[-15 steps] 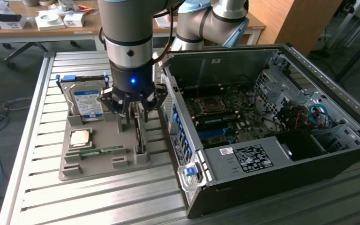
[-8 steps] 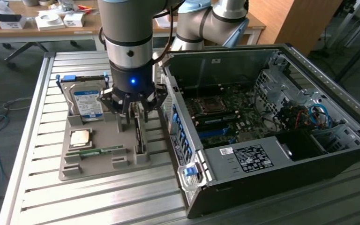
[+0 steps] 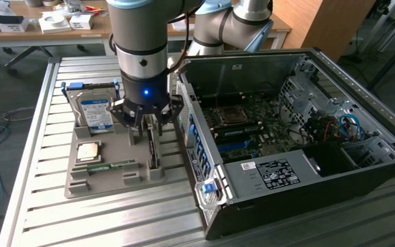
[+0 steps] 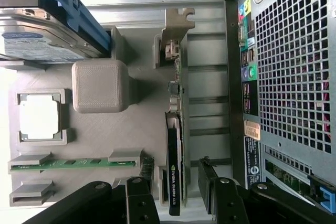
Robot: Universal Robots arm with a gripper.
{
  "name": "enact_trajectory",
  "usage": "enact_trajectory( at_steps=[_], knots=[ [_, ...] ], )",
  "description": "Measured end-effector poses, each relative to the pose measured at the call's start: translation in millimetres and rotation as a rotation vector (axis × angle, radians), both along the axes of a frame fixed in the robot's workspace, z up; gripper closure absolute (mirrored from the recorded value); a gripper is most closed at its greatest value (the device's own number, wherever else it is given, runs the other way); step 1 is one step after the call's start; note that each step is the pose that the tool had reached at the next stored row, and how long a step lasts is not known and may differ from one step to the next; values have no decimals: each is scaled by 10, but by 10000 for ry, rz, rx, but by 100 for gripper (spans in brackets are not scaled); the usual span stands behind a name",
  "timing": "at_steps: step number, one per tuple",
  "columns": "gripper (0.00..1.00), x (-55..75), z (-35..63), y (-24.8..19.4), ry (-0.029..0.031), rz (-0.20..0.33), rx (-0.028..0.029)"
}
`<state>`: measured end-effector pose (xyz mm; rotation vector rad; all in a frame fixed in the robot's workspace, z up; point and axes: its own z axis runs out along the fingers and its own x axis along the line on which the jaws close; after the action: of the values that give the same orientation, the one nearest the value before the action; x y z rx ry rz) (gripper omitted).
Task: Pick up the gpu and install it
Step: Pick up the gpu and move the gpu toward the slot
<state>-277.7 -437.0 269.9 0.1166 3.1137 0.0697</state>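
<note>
**Desk:** Gripper (image 3: 149,135) (image 4: 177,195) first: wide or narrow?

**Photo:** Wide. Hangs straight down off the arm (image 3: 139,46) over the grey tray (image 3: 122,146), gripping nothing. Lined up along the gpu (image 3: 154,154) (image 4: 175,145), with one black finger (image 4: 139,198) to each side of the card and a gap at each in the wrist view. Hard to tell whether level with the card's top edge or just above it.

**Desk:** And the gpu, relative to that?

**Photo:** Directly beneath, between the fingertips. Standing on its long edge in a slot along the tray's edge nearest the computer case (image 3: 287,170), silvery bracket (image 4: 176,24) at the end toward the hard drive (image 3: 94,110). Untouched, not yet in the case.

**Desk:** Anything else on the tray?

**Photo:** Toward the opposite edge: the hard drive, upright with a blue-white label, at one corner; a processor chip (image 3: 89,152) flat near the middle of that edge; a green memory stick (image 3: 105,166) standing on its long edge just past it. Beneath everything, the slatted metal worktop (image 3: 47,216), with the tray toward its left side and the open-sided case just beside the tray on the exterior view's right, motherboard (image 3: 252,121) exposed.
</note>
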Motion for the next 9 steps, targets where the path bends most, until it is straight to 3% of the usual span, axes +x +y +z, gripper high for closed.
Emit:
enact_trajectory(
  at_steps=[9],
  knots=[
    [53, 0, -88, 0, 0, 0, 0]
  ],
)
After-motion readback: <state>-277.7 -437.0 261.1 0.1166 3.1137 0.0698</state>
